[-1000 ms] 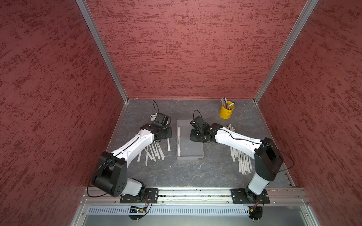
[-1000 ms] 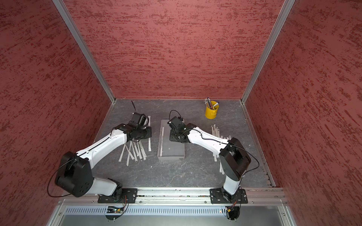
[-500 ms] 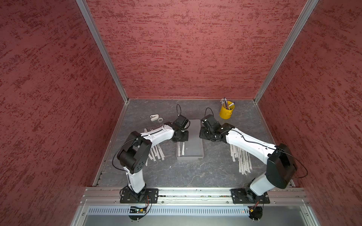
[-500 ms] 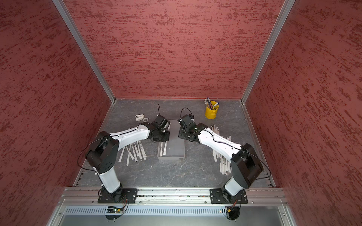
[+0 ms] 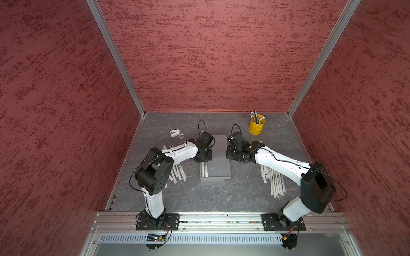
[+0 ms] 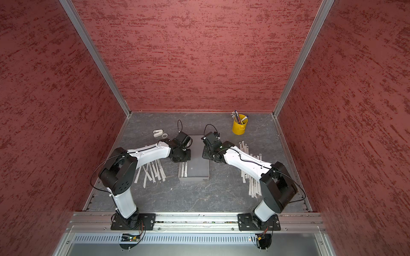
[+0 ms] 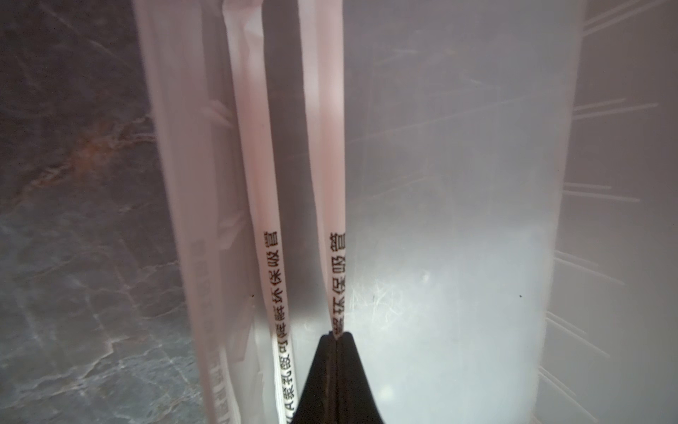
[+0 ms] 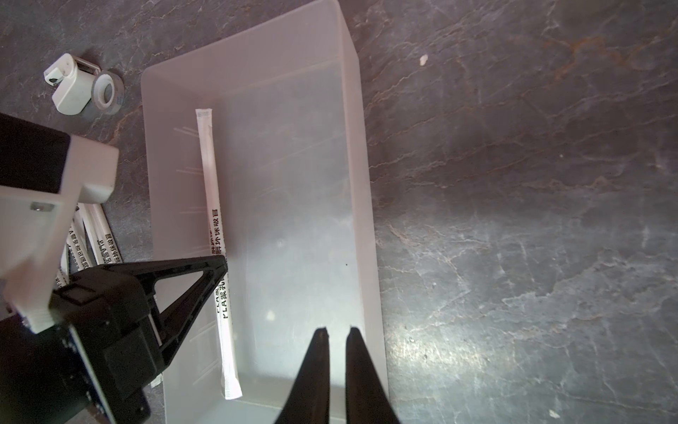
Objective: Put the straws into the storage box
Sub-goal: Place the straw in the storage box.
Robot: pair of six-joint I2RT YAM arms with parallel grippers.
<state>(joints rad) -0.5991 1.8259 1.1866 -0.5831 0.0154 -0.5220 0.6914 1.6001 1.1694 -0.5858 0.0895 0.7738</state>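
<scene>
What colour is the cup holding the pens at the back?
The cup is plain yellow. It shows best in both top views.

Top views look down; wrist cameras closely share the storage box (image 8: pixel 293 165).

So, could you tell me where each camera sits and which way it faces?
Top views: high at the front, looking down on left arm, right arm, box, loose straws.
Left wrist: low over the box, looking past the left gripper, shut on a straw.
Right wrist: above the box, looking past the right gripper; left gripper shows too.
All four share the box.
</scene>
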